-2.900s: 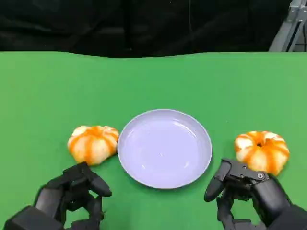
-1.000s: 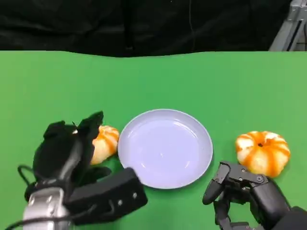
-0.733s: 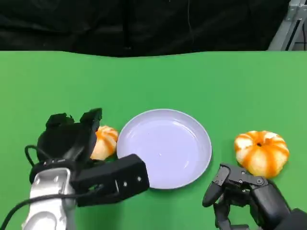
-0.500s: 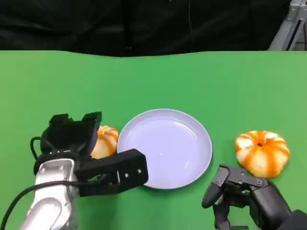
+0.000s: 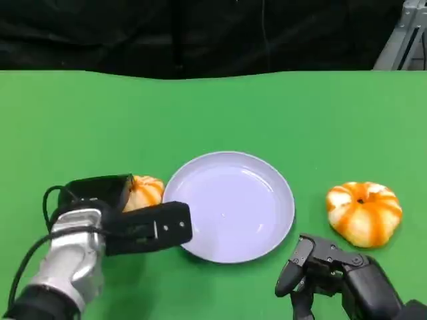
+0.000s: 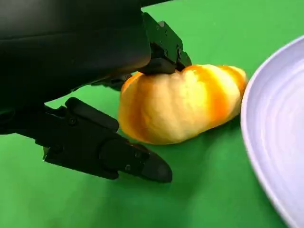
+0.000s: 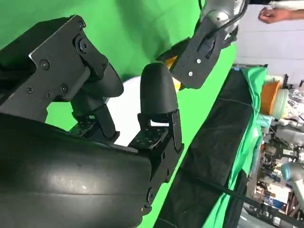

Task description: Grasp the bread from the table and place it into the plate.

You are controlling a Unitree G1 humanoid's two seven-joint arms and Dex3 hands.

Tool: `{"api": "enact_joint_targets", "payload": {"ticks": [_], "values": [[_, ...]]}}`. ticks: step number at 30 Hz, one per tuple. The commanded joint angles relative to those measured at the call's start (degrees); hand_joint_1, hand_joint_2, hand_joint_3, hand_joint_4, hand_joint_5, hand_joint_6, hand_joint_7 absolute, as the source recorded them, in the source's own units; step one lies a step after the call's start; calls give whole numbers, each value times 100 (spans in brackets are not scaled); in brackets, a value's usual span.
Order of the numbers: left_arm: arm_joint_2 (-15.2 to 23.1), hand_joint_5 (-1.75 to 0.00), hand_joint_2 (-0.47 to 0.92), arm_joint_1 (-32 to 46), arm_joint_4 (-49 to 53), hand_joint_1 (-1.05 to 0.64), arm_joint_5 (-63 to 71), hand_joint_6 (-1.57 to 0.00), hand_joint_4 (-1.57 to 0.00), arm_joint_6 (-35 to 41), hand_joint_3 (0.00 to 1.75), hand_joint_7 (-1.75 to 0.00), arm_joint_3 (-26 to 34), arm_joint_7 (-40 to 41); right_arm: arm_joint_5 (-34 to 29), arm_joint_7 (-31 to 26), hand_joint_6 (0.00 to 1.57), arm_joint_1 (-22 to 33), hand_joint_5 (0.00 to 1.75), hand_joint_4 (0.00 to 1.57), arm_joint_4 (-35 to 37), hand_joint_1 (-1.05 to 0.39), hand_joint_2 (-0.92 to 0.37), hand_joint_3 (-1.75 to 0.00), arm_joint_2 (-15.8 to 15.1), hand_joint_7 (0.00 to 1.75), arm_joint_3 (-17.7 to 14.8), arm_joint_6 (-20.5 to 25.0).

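A round orange-and-white bread (image 5: 145, 191) lies on the green table just left of the pale lilac plate (image 5: 229, 205). My left hand (image 5: 100, 195) sits low over the bread's left side. In the left wrist view the bread (image 6: 185, 102) rests on the cloth with one finger (image 6: 161, 45) touching its top and the thumb (image 6: 114, 154) lying beside it, a little apart. The plate's rim (image 6: 268, 142) is right next to it. My right hand (image 5: 327, 277) rests near the front edge, holding nothing, its fingers (image 7: 156, 95) apart.
A second orange-striped bread (image 5: 363, 213) lies right of the plate, just beyond my right hand. The green table (image 5: 320, 113) ends at a black backdrop at the far edge. In the right wrist view a person's hand (image 7: 278, 14) shows beyond the table.
My left arm rose from the front edge, swung over the left bread and has come down onto it. The right hand has barely moved.
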Motion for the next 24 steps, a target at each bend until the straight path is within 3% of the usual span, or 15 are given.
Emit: {"api": "enact_joint_targets", "payload": {"ticks": [1, 3, 4, 5, 7, 10, 15, 17, 20, 22, 24], "values": [[175, -99, 92, 241, 592, -33, -416, -109, -84, -984, 2, -9, 80, 854, 33, -48, 72, 63, 169, 83, -99, 12, -38, -142, 24, 154, -2, 36], [245, -137, 91, 314, 610, -32, -447, -117, -81, -1315, 1, -8, 70, 1368, 55, -37, 72, 63, 169, 83, -102, 12, -38, -143, 22, 154, -4, 33], [279, -155, 91, 342, 601, -29, -435, -107, -79, -1434, 3, -45, 69, 1622, 59, -34, 72, 57, 169, 83, -97, 12, -38, -143, 21, 155, -6, 29], [300, -167, 92, 351, 611, -25, -431, -79, -79, -1511, 12, -121, 63, 1790, 59, -33, 72, 54, 170, 83, -92, 12, -38, -143, 21, 155, -8, 25], [398, -173, 91, 364, 552, -20, -300, -63, -82, -1614, 22, -163, 32, 2309, 57, -32, 72, 40, 170, 83, -76, 13, -38, -143, 19, 155, -17, 22], [541, -174, 85, 371, 456, -15, 18, -60, -87, -1680, 24, -173, -46, 3267, 57, -31, 72, 8, 170, 83, -25, 14, -37, -144, 0, 156, -53, -40], [660, -175, 85, 444, 130, -23, 171, -67, -89, -1775, 30, -173, 54, 4255, 66, -39, 72, -15, 168, 83, 26, 13, -37, -143, 2, 155, -96, -60], [659, -175, 74, 443, 92, -25, 183, -70, -93, -1775, 61, -174, 64, 4476, 85, -26, 71, -32, 169, 83, 41, 14, -38, -143, 6, 155, -101, -36], [693, -175, 63, 502, -120, -25, 230, -71, -94, -1710, 82, -175, 57, 4553, 28, -46, 71, -27, 169, 83, 79, 13, -38, -143, -12, 156, -81, -107], [714, -175, 57, 567, -425, -25, 240, -71, -94, -1662, 89, -175, 73, 4470, 22, -39, 71, -11, 169, 83, 48, 13, -38, -143, -9, 155, -58, -73], [719, -175, 53, 594, -592, -25, 208, -73, -95, -1680, 84, -175, 92, 4430, 62, -30, 71, -6, 170, 82, 29, 13, -38, -143, 18, 156, -42, -33]]}}
